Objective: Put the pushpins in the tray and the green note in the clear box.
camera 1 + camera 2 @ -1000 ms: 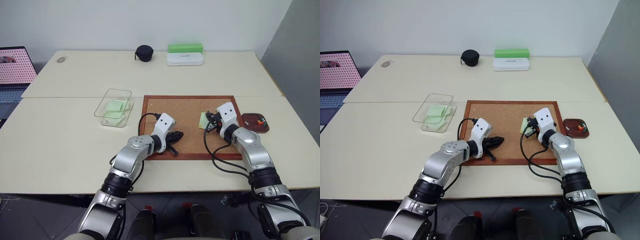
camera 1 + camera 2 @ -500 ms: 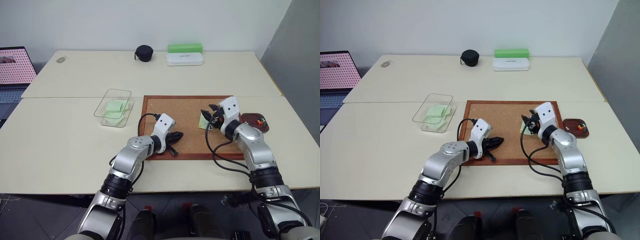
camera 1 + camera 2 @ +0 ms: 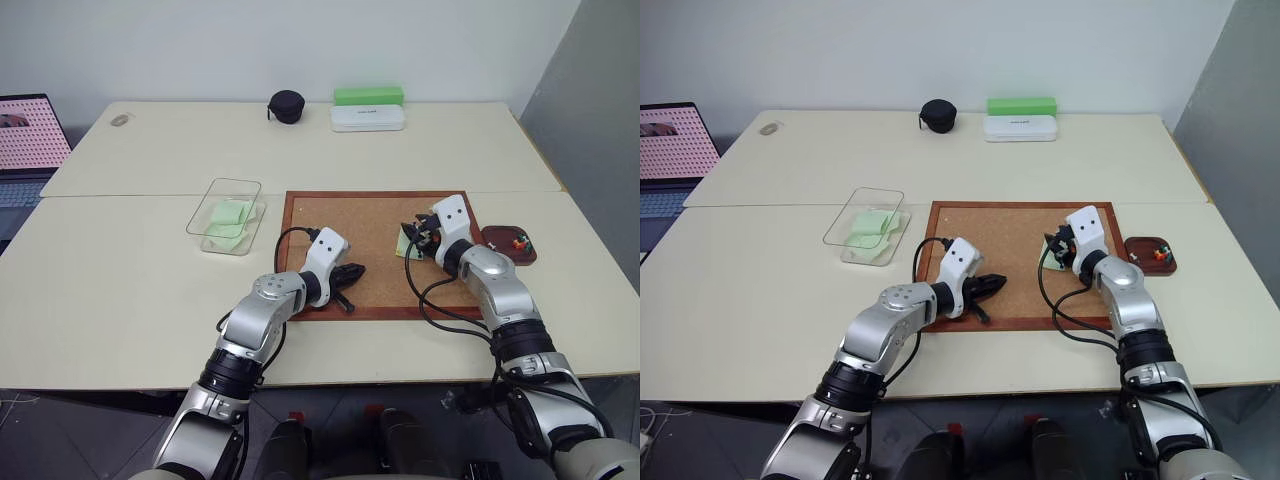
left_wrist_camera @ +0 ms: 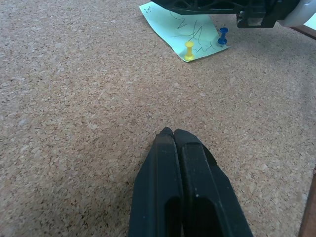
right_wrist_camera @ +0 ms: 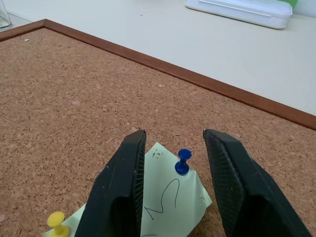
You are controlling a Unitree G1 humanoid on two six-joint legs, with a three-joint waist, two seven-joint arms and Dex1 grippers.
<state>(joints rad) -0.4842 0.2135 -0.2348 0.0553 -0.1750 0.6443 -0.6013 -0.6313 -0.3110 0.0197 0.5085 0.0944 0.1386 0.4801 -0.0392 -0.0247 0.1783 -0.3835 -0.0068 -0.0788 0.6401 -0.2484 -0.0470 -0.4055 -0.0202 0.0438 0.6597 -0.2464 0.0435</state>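
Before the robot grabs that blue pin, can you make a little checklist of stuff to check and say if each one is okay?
1. right gripper open: ok, its fingers stand apart.
2. blue pushpin lined up between the fingers: ok, it sits in the gap, just ahead.
3. green note pinned on the corkboard: ok, the blue pin and a yellow pushpin stand in it.
4. tray ready: ok, beside the board, with room for more pins.
5. left gripper out of the way: ok, shut and resting on the cork, apart from the note.
6. How firmly the pin is stuck: cannot tell.
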